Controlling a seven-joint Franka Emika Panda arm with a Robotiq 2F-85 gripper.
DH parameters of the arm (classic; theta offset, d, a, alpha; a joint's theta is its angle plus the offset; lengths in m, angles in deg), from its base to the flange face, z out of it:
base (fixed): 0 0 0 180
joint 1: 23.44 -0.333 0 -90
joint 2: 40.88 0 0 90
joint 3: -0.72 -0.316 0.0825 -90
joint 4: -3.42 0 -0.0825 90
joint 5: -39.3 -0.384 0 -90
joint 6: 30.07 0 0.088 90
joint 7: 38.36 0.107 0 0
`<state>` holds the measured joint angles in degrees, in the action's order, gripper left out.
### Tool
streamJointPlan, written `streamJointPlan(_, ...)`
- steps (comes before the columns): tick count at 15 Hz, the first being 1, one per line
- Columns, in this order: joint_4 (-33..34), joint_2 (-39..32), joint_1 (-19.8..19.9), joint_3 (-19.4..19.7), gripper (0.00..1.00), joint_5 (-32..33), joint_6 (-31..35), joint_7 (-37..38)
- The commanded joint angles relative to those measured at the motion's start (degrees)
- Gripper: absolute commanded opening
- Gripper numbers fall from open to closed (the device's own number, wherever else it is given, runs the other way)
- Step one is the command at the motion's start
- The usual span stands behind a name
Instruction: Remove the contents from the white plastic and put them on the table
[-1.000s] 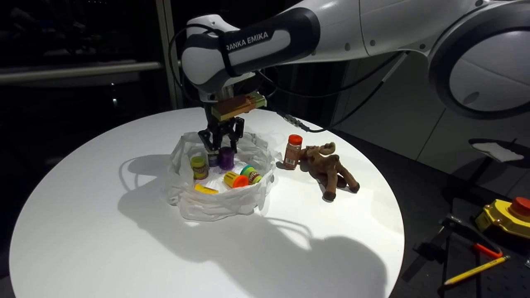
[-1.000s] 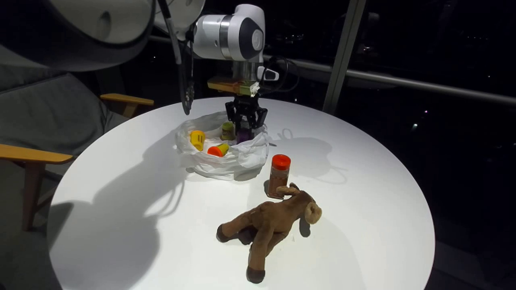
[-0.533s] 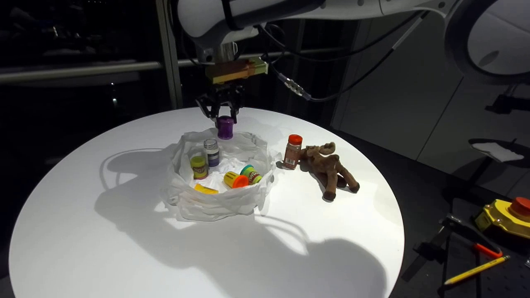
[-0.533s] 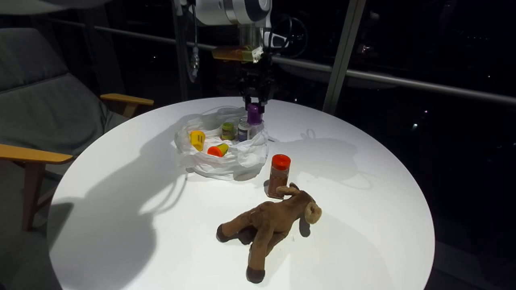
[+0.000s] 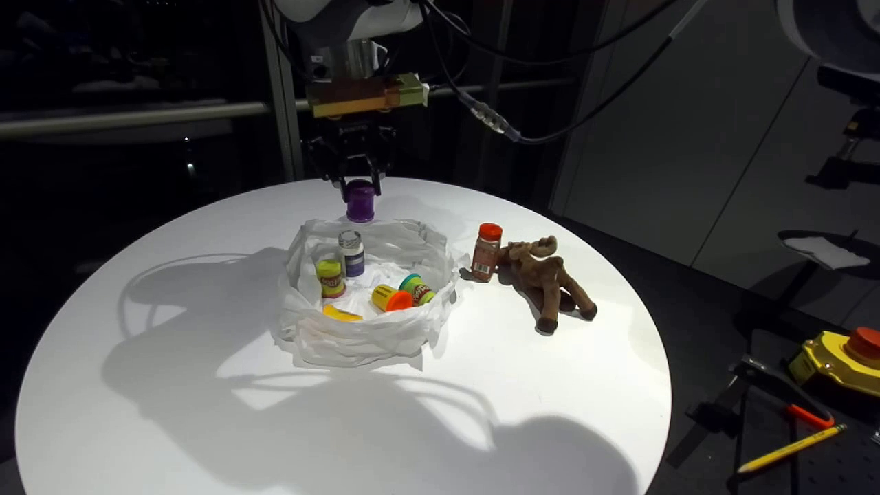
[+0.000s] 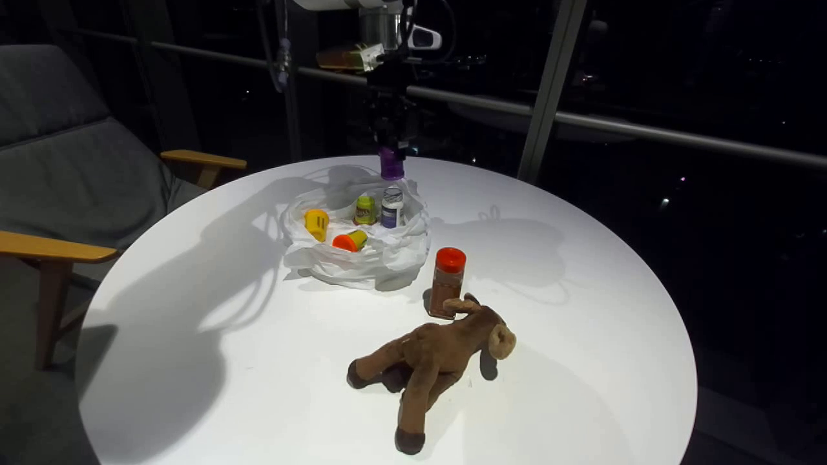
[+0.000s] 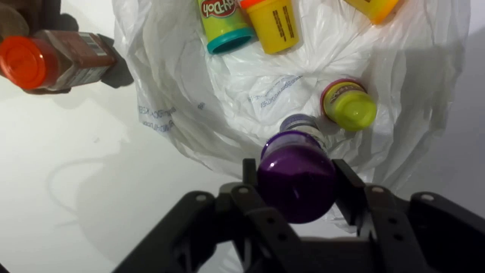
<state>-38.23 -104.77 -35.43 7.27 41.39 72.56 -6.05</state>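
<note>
My gripper [image 5: 361, 191] is shut on a purple jar [image 5: 360, 203] and holds it upright, raised near the far rim of the white plastic bag [image 5: 364, 344]. The jar also shows between the fingers in the wrist view [image 7: 295, 185]. Inside the open bag, a yellow-green tub [image 5: 331, 280] and a white bottle with a purple label [image 5: 353, 260] stand upright. A yellow tub with an orange lid [image 5: 386, 298] and a green tub with a teal lid [image 5: 421, 291] lie on their sides. Another yellow tub [image 6: 316, 225] sits by the bag's wall. The held jar partly hides the bottle in the wrist view.
A red-capped spice jar [image 5: 486, 254] stands on the round white table [image 5: 550, 385] beside the bag. A brown plush moose [image 6: 439, 352] lies next to it. A grey armchair [image 6: 58, 129] stands beyond the table edge.
My gripper has lifted the purple jar up out of the bag. The white bottle has come into full view; other contents stay put.
</note>
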Motion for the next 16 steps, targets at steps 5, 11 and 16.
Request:
streamJointPlan(5, -23.0, 13.1, -3.4, 2.8, 0.26, 0.5, 2.3, 15.4)
streamJointPlan(11, -37.8, 20.7, -2.3, 1.0, 0.26, 0.6, 5.5, 19.0)
streamJointPlan(16, -51.2, 27.1, -1.6, 0.5, 0.26, 0.7, 10.0, 19.5)
